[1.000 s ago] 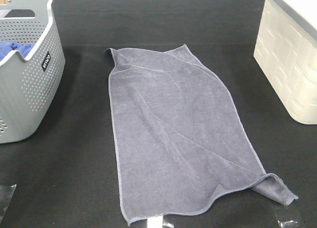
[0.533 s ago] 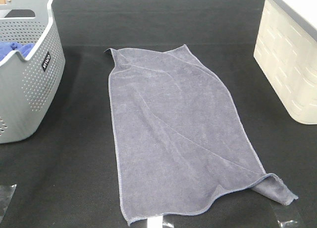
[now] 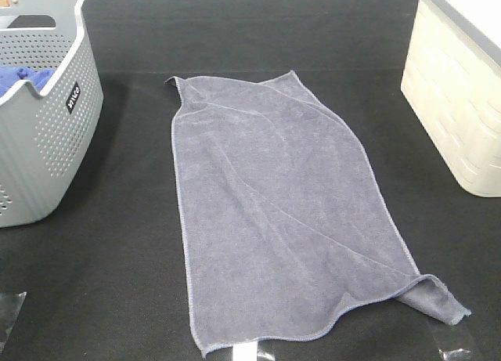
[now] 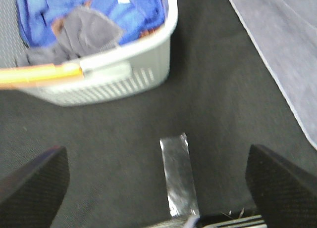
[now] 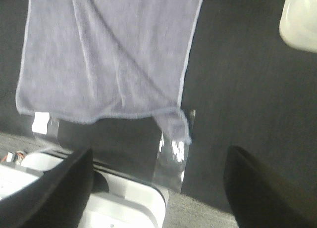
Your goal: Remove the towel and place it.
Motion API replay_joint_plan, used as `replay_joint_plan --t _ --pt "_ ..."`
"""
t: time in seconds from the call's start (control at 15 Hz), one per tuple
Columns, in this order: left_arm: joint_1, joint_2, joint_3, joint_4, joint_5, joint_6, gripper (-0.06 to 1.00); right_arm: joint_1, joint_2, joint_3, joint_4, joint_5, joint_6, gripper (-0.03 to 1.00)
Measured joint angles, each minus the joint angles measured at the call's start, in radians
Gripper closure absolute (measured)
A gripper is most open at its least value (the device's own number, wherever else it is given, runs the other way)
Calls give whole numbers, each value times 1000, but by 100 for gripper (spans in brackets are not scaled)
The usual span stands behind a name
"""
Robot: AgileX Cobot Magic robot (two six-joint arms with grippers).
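Observation:
The greyish-purple towel (image 3: 282,212) lies spread flat on the black table, long side running from far to near, with its near right corner folded over. It also shows in the right wrist view (image 5: 104,55) and at the edge of the left wrist view (image 4: 287,45). My left gripper (image 4: 156,188) is open and empty, above bare black table near a strip of tape (image 4: 178,173). My right gripper (image 5: 158,188) is open and empty, held back from the towel's near edge. Neither gripper shows in the exterior high view.
A grey perforated basket (image 3: 55,134) stands at the left with bright blue cloth (image 4: 114,10) and a grey cloth inside. A cream bin (image 3: 458,102) stands at the right. Tape strips (image 5: 171,161) mark the table's near edge.

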Motion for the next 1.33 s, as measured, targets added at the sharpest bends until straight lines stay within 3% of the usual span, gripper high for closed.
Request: replay_joint_plan --t 0.2,0.53,0.73,1.0,1.33 --pt "0 -295 224 -57 2 0 3 0 -242 228 -21 2 -8 27" --pt "0 -591 438 -83 -26 49 3 0 -595 469 -103 -51 -31 27" --pt "0 -634 492 -121 -40 99 3 0 -702 492 -110 -121 -32 27" --pt "0 -642 529 -223 -140 263 3 0 -790 509 -124 -146 -23 27" --pt "0 -642 537 -226 -160 284 3 0 -791 509 -124 -147 -22 27"
